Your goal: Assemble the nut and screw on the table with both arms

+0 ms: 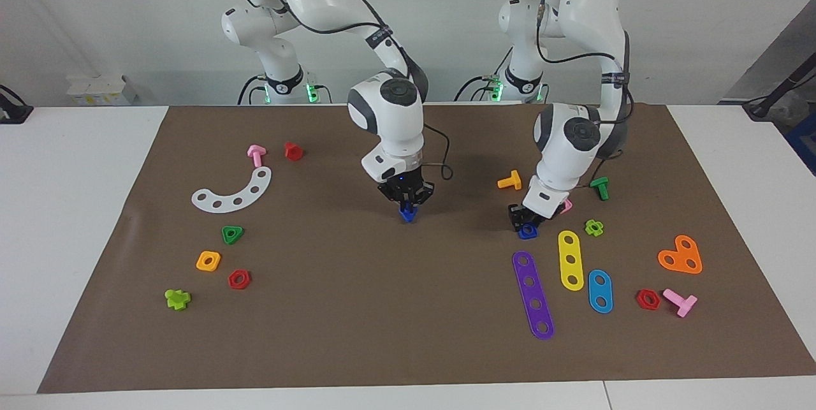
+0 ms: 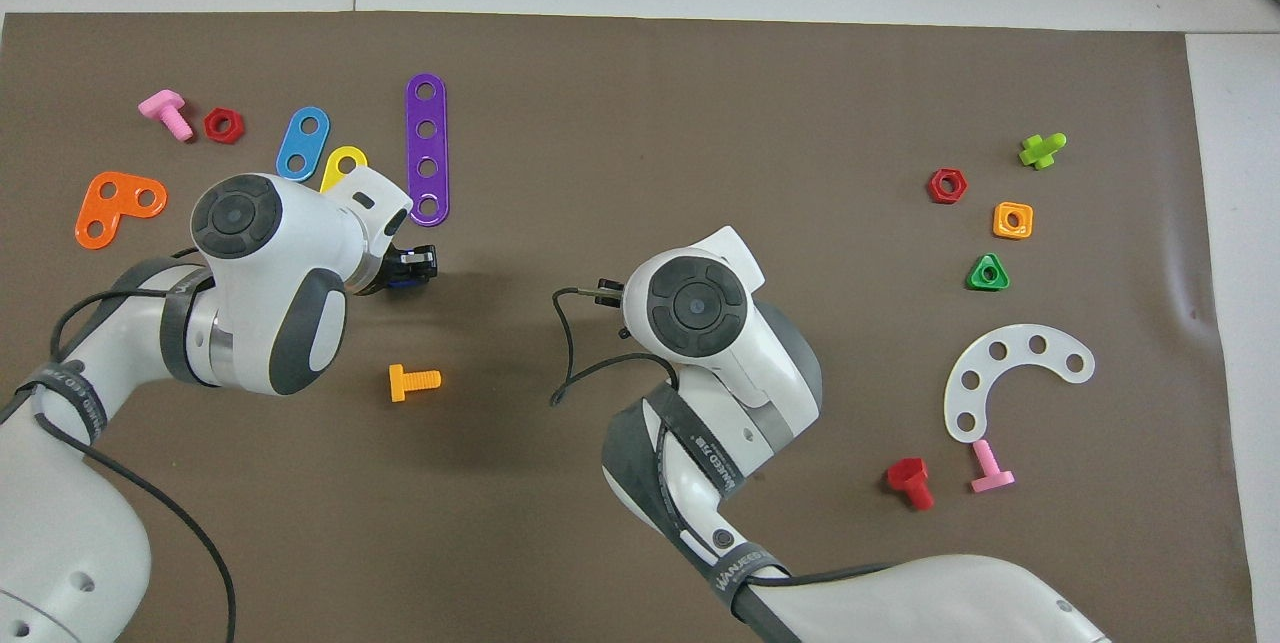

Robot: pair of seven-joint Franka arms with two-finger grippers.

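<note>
The dark-blue screw (image 1: 407,213) hangs head-down in my right gripper (image 1: 406,205), which is shut on it just above the middle of the brown mat (image 1: 382,308). My left gripper (image 1: 524,223) is low at the mat and shut on the dark-blue nut (image 1: 528,230), close to the end of the purple strip (image 1: 533,294). In the overhead view the left gripper (image 2: 414,267) shows a bit of blue nut (image 2: 399,276) between its fingers. The right gripper and the screw are hidden there under the right hand (image 2: 695,303).
Near the left gripper lie an orange bolt (image 1: 509,181), a green bolt (image 1: 600,187), a lime piece (image 1: 594,227) and yellow (image 1: 571,259) and blue (image 1: 600,291) strips. Toward the right arm's end lie a white curved strip (image 1: 234,194), a green triangular nut (image 1: 232,234) and an orange nut (image 1: 208,261).
</note>
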